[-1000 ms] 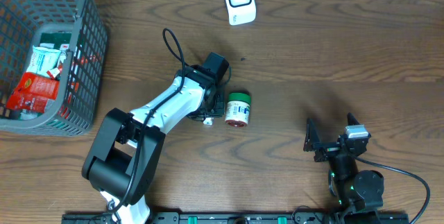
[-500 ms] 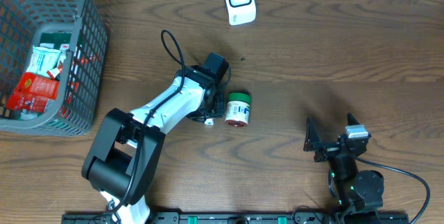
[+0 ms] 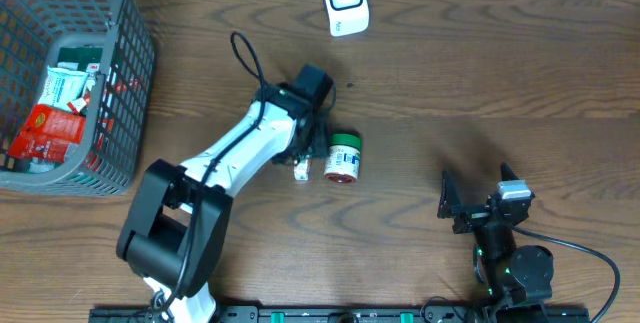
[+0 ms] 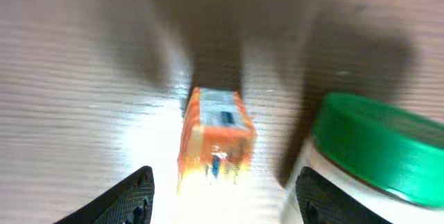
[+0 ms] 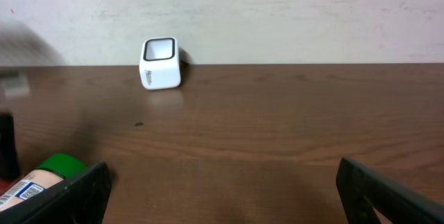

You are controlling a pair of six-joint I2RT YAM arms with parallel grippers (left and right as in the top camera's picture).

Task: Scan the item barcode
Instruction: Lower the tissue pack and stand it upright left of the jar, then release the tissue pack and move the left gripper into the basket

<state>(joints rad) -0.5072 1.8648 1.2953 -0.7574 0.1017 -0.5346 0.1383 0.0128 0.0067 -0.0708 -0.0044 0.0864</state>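
Observation:
A small orange and white box [image 3: 300, 170] lies on the wooden table, just left of a green-lidded jar [image 3: 343, 157] resting on its side. My left gripper [image 3: 306, 145] hovers over the box, open. In the left wrist view the box [image 4: 216, 137] sits free on the table ahead of the gap between the spread fingers [image 4: 225, 197], and the jar [image 4: 374, 148] is close by the right finger. The white barcode scanner [image 3: 344, 1] stands at the far edge. My right gripper [image 3: 455, 203] rests open and empty at the near right; its view shows the scanner [image 5: 159, 63] and the jar [image 5: 41, 179].
A grey wire basket [image 3: 122, 93] holding several packets stands at the far left. The left arm's black cable [image 3: 250, 68] loops over the table behind the wrist.
My left gripper has opened and drawn back toward the far side. The small box it covered now shows partly uncovered on the table beside the jar. The right arm has not moved.

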